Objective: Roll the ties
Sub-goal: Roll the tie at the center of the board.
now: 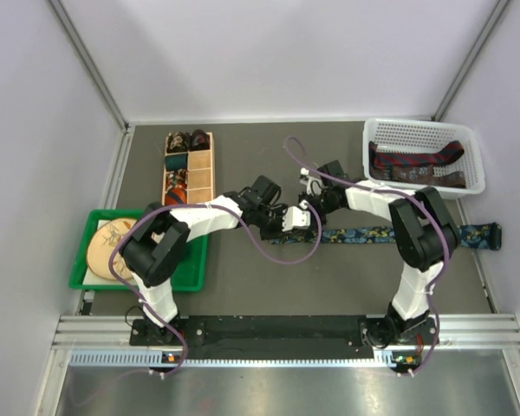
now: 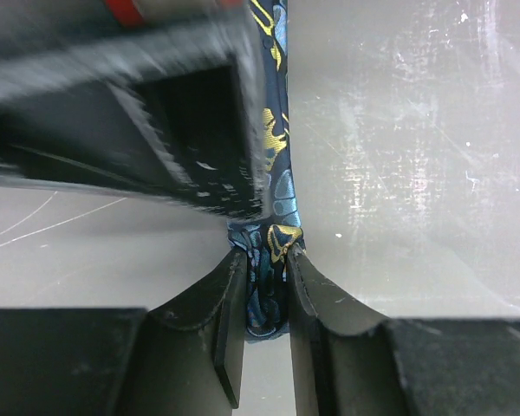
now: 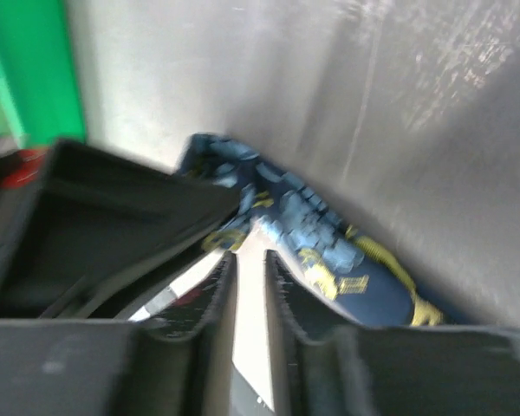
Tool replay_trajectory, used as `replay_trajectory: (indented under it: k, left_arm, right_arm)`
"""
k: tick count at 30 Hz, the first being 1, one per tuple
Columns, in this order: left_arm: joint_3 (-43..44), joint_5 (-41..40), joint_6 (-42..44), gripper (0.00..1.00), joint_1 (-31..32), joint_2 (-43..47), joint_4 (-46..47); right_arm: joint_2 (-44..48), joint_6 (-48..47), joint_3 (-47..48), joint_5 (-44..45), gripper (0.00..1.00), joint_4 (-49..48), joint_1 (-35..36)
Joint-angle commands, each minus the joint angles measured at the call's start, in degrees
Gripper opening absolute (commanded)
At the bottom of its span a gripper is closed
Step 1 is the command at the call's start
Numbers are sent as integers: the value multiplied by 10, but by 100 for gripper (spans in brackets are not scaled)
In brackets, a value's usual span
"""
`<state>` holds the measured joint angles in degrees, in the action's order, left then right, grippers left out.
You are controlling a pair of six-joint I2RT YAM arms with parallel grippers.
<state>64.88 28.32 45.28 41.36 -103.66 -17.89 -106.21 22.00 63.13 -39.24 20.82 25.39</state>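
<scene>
A dark blue floral tie (image 1: pixel 373 235) lies flat across the mat, from the centre to the right edge. My left gripper (image 1: pixel 293 219) is shut on its folded left end, which shows bunched between the jaws in the left wrist view (image 2: pixel 264 260). The tie (image 2: pixel 277 173) runs on away from them. My right gripper (image 1: pixel 310 206) hovers just beside the left one, over the same end. In the right wrist view (image 3: pixel 247 260) its jaws stand a narrow gap apart with nothing between them, and the tie (image 3: pixel 321 225) lies just beyond. That view is blurred.
A white basket (image 1: pixel 420 124) at the back right holds dark red and navy ties (image 1: pixel 416 165). A wooden divided box (image 1: pixel 210 169) at the back left holds small coils (image 1: pixel 178 143). A green tray (image 1: pixel 195 269) with a round tan object (image 1: pixel 108 243) sits at the left.
</scene>
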Motion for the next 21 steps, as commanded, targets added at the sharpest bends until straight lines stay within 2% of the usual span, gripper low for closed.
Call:
replay_trajectory:
  k: [1, 2, 9, 21]
  left_arm:
    - [2, 3, 10, 28, 2, 12, -3]
    - [4, 6, 10, 28, 2, 10, 0]
    - [21, 22, 12, 29, 2, -2, 2]
    - [-1, 36, 18, 26, 1, 21, 18]
  right_arm:
    - [60, -31, 6, -35, 24, 20, -20]
    - [63, -21, 0, -49, 29, 13, -23]
    - [28, 46, -41, -121, 40, -84, -24]
    - [-21, 91, -53, -146, 39, -169, -35]
